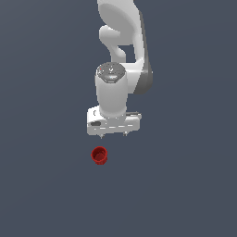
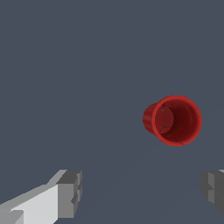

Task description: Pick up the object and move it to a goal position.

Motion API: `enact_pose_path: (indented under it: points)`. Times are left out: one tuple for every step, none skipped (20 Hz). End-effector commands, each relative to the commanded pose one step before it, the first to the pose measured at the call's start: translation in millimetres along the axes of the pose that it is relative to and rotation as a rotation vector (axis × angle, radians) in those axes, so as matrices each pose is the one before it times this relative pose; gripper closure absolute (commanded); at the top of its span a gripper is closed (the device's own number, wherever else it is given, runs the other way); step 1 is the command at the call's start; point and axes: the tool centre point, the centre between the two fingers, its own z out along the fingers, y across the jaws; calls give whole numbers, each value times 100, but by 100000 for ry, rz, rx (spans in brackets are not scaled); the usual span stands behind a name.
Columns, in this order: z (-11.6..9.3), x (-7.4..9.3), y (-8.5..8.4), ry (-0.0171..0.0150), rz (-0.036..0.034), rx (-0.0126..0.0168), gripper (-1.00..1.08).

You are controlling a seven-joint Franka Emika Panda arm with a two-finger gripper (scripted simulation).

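Red cup (image 2: pixel 175 120) smooth, matt plastic look; fingers (image 2: pixel 70 192) matt grey.

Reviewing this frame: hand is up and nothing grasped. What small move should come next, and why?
Probably shift the hand sideways until it is centred over the red cup, before any descent. Its fingers are spread open and hold nothing, and the cup stands upright, clear of them and off to one side rather than between them. Going down now would likely miss it.

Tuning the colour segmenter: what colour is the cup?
Red, inside and out; the cup shows best in the wrist view.
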Motion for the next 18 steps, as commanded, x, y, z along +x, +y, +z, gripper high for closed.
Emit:
enact_pose_path:
  points:
    - [933,651,1053,-436,-4104,26,-92]
    - [423,267,483,-175,-1869,35,-92]
    - [452,261,518,-180,-1962,49,-92]
    - [463,241,531,-177,-1973,63,-92]
    - [447,209,513,-164,-1875,71,-92]
    - [428,178,492,-151,-1767,78,-92]
    - [408,150,468,-138,-1661,82,-92]
    - [387,125,443,-125,-1557,85,-92]
    - [365,104,417,-113,-1453,86,-92]
    - [343,84,391,-102,-1348,85,-92]
    - [319,67,364,-91,-1245,83,-92]
    - [296,53,336,-81,-1142,80,-92]
    - [272,41,307,-72,-1042,76,-92]
    - [247,31,279,-63,-940,71,-92]
    - [222,22,250,-54,-839,66,-92]
    - [197,16,220,-47,-740,60,-92]
    - [171,10,193,-39,-637,52,-92]
    - [145,7,162,-33,-541,45,-92]
